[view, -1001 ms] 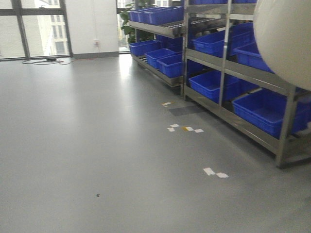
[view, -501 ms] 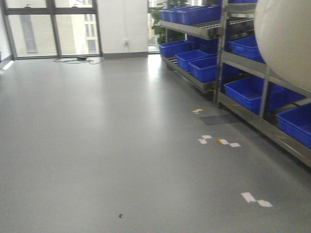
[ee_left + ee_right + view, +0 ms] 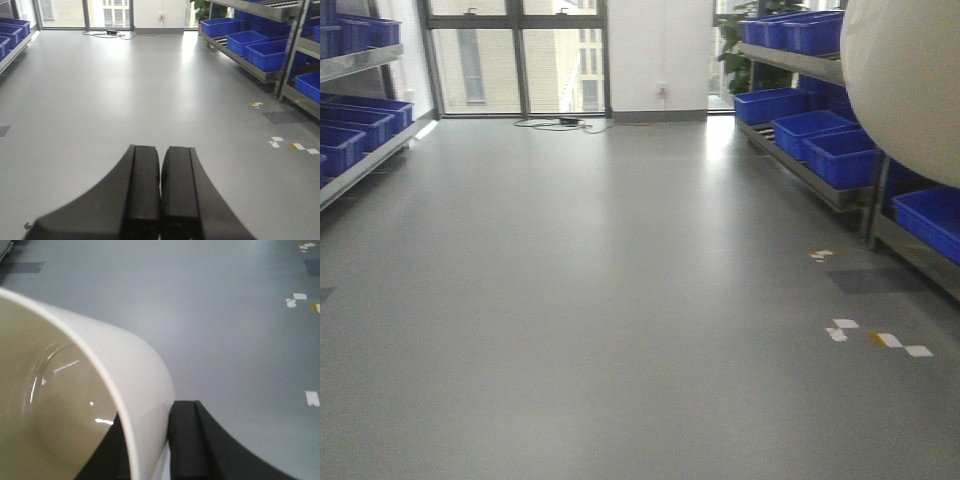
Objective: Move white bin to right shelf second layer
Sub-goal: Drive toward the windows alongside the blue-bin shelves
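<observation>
Right tool (image 3: 149, 442) pinches the white bin (image 3: 127, 372) by its rim — left tool (image 3: 161, 192) pressed together, empty.

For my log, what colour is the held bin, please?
The bin is cream-white; right wrist view shows it best.

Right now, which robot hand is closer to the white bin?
Right. The right gripper is touching the white bin, pinching its rim between its fingers, one inside and one outside. The left gripper is shut over the floor, with no white bin in its view.
</observation>
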`<move>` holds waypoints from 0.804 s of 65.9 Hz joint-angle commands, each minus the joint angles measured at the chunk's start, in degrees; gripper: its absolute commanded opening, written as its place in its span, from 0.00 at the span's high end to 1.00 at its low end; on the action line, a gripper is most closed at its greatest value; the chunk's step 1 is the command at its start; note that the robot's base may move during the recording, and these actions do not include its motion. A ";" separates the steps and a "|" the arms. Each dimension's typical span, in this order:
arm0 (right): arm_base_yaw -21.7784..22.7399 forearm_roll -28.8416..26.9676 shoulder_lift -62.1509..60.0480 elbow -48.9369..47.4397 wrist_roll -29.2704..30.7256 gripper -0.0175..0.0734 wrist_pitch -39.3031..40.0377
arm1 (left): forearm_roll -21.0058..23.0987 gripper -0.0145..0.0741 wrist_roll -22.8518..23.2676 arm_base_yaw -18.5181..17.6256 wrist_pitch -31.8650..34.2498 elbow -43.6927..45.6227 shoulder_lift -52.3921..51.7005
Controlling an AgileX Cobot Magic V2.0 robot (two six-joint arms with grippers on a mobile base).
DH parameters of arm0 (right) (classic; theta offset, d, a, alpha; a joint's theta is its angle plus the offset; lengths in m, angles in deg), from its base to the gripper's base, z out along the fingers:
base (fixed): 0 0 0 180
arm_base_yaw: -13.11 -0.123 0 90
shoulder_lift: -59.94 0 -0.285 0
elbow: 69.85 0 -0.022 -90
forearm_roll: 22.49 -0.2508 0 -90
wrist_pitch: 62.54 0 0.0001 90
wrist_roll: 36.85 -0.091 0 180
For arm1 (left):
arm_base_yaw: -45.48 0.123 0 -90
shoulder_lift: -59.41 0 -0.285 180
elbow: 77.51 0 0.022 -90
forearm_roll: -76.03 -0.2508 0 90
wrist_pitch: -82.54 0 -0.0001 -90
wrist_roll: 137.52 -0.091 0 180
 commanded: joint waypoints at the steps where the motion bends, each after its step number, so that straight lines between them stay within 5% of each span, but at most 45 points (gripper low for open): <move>1: 0.27 0.48 -0.05 -1.79 0.27 0.75 5.00 | 0.07 0.74 0.56 -0.38 5.18 -1.56 -0.83; 53: 0.27 0.48 -0.05 -1.79 0.27 0.75 5.00 | 0.07 0.74 0.56 -0.38 5.18 -1.56 -0.83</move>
